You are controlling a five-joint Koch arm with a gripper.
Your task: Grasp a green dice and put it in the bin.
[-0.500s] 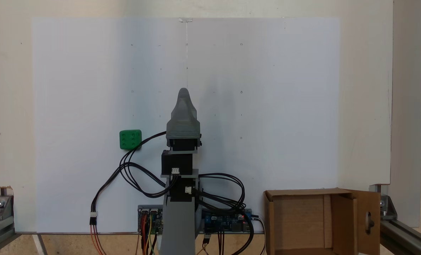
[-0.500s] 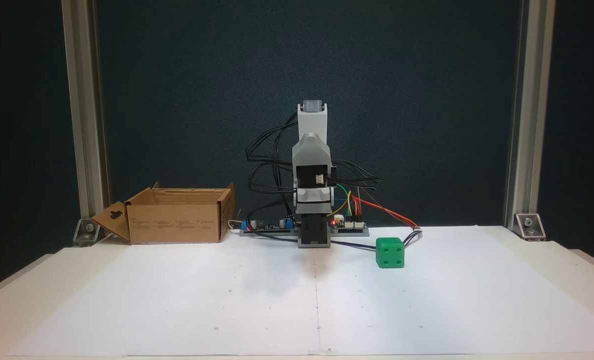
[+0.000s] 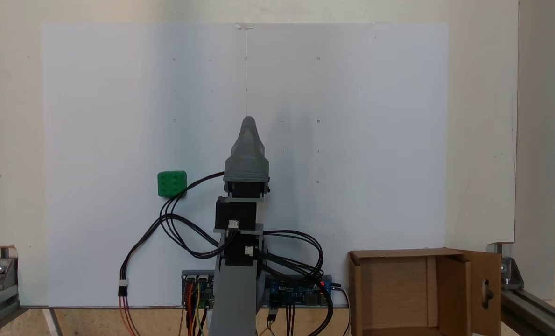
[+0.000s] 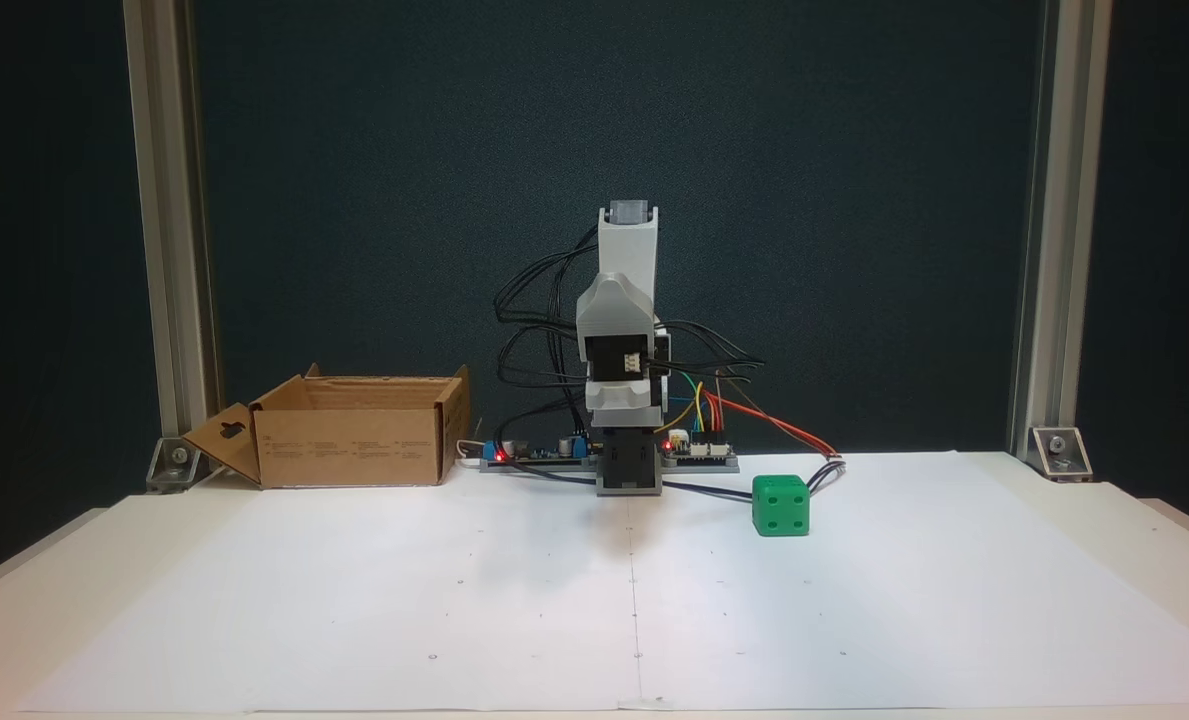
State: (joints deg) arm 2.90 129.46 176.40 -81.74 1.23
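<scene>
Green dice point(image 3: 172, 183) sits on the white paper sheet point(image 3: 352, 140), just beside the arm's black cables point(image 3: 174, 224) and well apart from the bin point(image 3: 401, 254). In the front-facing fixed view it lies right of the arm base point(image 4: 629, 470), nothing touching it. Gripper point(image 3: 249, 122) is folded up over the base, pointing out along the sheet's centre line; its jaws lie 1 behind the other for both cameras, so their opening can't be told, and nothing seems held.

Step in hand looks like the reach, i.e. barely begun. To do it well: swing toward the dice, spread the jaws wide before descending, come down square on 2 flat faces, not the rounded corners, and stay clear of the cable loop next to it.

Bin is brown cardboard w/ flaps open, slotted flap folded outward; its interior appears empty as far as visible.
</scene>
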